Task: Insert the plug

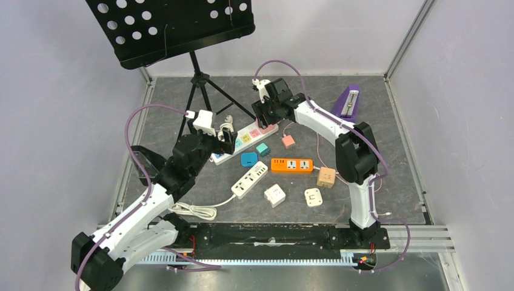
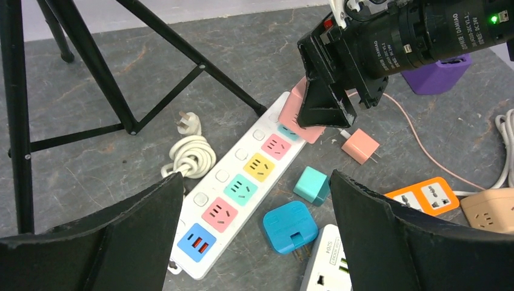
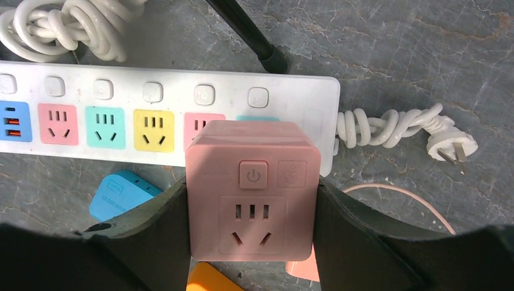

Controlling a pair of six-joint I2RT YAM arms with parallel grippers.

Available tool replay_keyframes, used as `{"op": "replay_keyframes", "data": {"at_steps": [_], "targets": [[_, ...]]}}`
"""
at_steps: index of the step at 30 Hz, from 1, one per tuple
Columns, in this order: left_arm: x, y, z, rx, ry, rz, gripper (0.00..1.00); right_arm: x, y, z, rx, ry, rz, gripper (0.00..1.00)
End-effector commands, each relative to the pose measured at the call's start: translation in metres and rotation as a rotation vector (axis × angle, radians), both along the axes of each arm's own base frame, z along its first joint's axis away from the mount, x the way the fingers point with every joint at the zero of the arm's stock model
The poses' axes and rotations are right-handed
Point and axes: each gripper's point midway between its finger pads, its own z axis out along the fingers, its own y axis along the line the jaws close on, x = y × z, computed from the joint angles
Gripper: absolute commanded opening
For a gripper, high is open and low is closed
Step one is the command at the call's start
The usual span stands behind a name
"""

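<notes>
The plug is a pink cube [image 3: 253, 188] with a power button and a socket face. My right gripper [image 3: 251, 197] is shut on its two sides. It hangs over the far end of the white power strip [image 3: 182, 91], covering the last teal socket and part of a pink one. Whether its pins are seated I cannot tell. From the left wrist, the pink cube [image 2: 294, 112] rests against the power strip [image 2: 209, 182]. My left gripper [image 2: 256, 176] stands open over the strip's near end, holding nothing. From above, the right gripper [image 1: 267, 112] and left gripper [image 1: 225, 140] flank the strip [image 1: 245, 138].
A blue plug [image 2: 290, 225], a teal cube [image 2: 312, 184] and a small pink charger [image 2: 360, 145] lie beside the strip. An orange strip [image 1: 291, 165], a white strip [image 1: 249, 179], a beige cube [image 1: 326, 177] and white adapters lie nearer. The music stand's tripod [image 1: 197, 91] stands at the back left.
</notes>
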Motion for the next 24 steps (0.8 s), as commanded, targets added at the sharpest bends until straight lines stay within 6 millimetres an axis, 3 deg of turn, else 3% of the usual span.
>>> {"op": "replay_keyframes", "data": {"at_steps": [1, 10, 11, 12, 18, 24], "targets": [[0.005, 0.000, 0.020, -0.074, -0.012, 0.035, 0.95, 0.014, 0.007, 0.021, 0.023, -0.060, 0.002, 0.00], [0.006, 0.003, 0.017, -0.064, -0.021, 0.050, 0.95, 0.020, 0.011, 0.003, 0.007, -0.041, 0.011, 0.00], [0.006, 0.003, 0.016, -0.063, -0.020, 0.049, 0.95, 0.044, -0.024, 0.002, 0.004, -0.044, -0.067, 0.00], [0.006, 0.003, 0.016, -0.060, -0.020, 0.051, 0.95, 0.024, 0.009, 0.001, 0.001, -0.049, 0.001, 0.00], [0.008, 0.007, 0.016, -0.057, -0.027, 0.070, 0.95, 0.027, 0.003, -0.012, -0.045, -0.060, -0.007, 0.00], [0.009, 0.010, 0.016, -0.045, -0.039, 0.086, 0.95, 0.010, 0.009, -0.022, -0.020, 0.001, 0.066, 0.00]]}}
